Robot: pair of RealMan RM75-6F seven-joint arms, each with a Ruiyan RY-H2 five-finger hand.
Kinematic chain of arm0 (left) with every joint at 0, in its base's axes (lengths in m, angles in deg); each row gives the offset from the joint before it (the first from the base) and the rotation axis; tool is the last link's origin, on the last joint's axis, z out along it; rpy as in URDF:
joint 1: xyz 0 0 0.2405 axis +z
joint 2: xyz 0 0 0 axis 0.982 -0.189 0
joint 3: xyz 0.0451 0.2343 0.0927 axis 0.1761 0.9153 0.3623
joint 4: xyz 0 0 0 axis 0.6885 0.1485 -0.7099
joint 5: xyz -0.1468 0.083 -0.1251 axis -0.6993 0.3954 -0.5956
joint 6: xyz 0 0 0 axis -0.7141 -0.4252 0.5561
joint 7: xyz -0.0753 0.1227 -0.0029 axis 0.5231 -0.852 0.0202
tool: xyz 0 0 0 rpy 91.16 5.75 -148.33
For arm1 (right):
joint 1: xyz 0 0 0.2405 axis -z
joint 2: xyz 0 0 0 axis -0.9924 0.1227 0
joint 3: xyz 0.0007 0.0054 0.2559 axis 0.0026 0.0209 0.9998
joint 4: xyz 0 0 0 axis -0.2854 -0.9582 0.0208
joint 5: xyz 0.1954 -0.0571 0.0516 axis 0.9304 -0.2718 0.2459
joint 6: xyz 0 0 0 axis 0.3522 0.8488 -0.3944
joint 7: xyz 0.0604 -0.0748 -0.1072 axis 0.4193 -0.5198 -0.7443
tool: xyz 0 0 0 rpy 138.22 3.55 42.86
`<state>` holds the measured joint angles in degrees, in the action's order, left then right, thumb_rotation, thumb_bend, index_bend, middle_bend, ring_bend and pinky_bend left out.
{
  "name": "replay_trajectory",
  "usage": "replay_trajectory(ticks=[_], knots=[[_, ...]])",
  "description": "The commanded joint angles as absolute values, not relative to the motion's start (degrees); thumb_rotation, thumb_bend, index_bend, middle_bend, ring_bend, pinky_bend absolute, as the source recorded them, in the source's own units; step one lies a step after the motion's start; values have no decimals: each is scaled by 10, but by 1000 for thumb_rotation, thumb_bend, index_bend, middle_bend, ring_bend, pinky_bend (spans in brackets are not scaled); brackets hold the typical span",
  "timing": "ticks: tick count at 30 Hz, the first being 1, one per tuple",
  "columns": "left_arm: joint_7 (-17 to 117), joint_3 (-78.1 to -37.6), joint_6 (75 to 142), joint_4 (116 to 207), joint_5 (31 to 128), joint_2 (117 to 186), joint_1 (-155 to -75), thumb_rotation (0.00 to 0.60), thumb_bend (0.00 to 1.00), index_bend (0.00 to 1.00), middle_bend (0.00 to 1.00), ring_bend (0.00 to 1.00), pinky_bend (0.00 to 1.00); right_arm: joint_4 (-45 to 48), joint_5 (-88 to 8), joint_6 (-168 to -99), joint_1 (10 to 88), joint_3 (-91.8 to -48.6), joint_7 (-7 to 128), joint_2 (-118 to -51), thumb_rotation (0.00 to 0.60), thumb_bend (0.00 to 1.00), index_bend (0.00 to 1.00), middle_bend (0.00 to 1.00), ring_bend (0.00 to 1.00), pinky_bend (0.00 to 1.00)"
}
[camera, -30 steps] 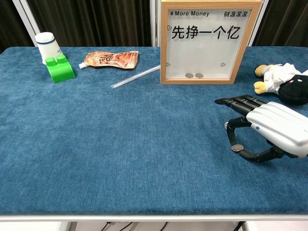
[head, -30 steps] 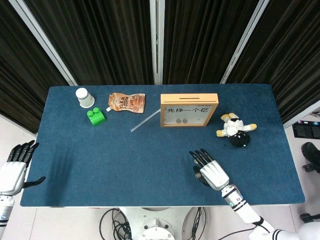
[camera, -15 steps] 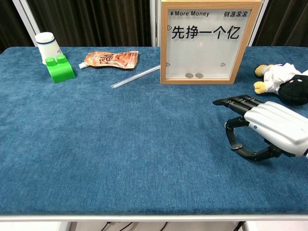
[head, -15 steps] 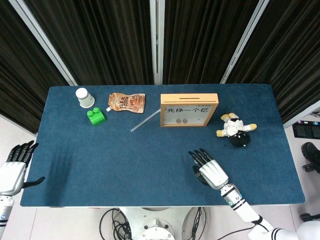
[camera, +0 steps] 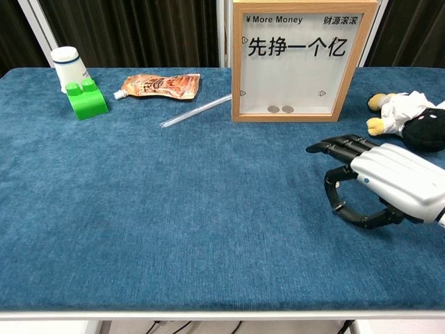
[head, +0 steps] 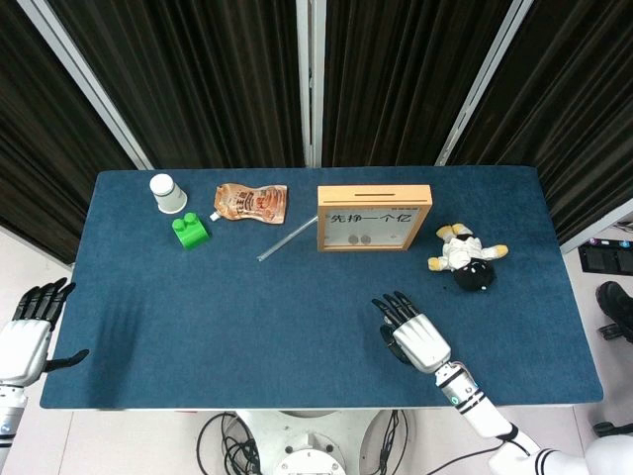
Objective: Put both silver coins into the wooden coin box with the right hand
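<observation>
A silver coin and a second coin just beside it lie at the bottom of the wooden coin box, behind its clear front. The box stands upright ahead of my right hand and a little to its left, well apart from it. Its slot runs along the top edge, so anything dropped in has to be carried up over the frame.

I see a loose coin on the blue surface, partly hidden by my right hand. The right hand sits low, palm down, with its fingers reaching forward and the thumb hooked in beneath them. That looks like a pinch pose, and a coin's edge shows at the thumb tip, so it is clamped on a coin.

A plush toy lies just beyond the hand to its right, near enough to brush on a lift. My left hand hangs off the surface's edge, fingers spread and holding nothing, since this job belongs to the right.
</observation>
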<state>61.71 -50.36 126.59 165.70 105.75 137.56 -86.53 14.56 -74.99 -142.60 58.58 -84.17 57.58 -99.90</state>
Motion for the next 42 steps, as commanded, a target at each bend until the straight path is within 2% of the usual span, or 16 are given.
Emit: replay_trajectory(ticks=[1,5,11,15,19,23,29,37,42], knots=[[617,-504,1265,1658,1057,1375,-865,600,37,44,0,0,0,138,-752,-1437,586,-838,581,-993,600,367,624,93,0,0],[618,-503,1264,1658,1058,1375,-866,600,37,44,0,0,0,88,-761,-1479,587,-823,592,-957,600,366,635,93,0,0],[618,-503,1266,1660,1063,1375,-869,600,37,44,0,0,0,-24,-770,-1541,573,-762,555,-878,600,367,660,94,0,0],[616,-502,1267,1663,1067,1373,-870,600,37,44,0,0,0,-97,-738,-1521,544,-702,522,-839,600,367,662,93,0,0],[616,-502,1272,1669,1070,1370,-870,600,37,43,0,0,0,-137,-667,-1465,494,-625,511,-829,600,366,671,89,0,0],[613,-500,1274,1675,1071,1367,-868,600,38,43,0,0,0,-118,-590,-1404,440,-565,515,-843,600,363,689,92,0,0],[612,-501,1278,1682,1075,1364,-869,600,37,44,0,0,0,-76,-495,-1333,383,-526,496,-865,600,362,713,97,0,0],[599,-503,1267,1693,1066,1361,-873,600,37,43,0,0,0,-19,-376,-1259,340,-514,465,-883,600,373,727,102,0,0],[600,-504,1262,1692,1061,1363,-874,600,38,43,0,0,0,4,-348,-1253,328,-514,464,-890,600,374,730,102,0,0]])
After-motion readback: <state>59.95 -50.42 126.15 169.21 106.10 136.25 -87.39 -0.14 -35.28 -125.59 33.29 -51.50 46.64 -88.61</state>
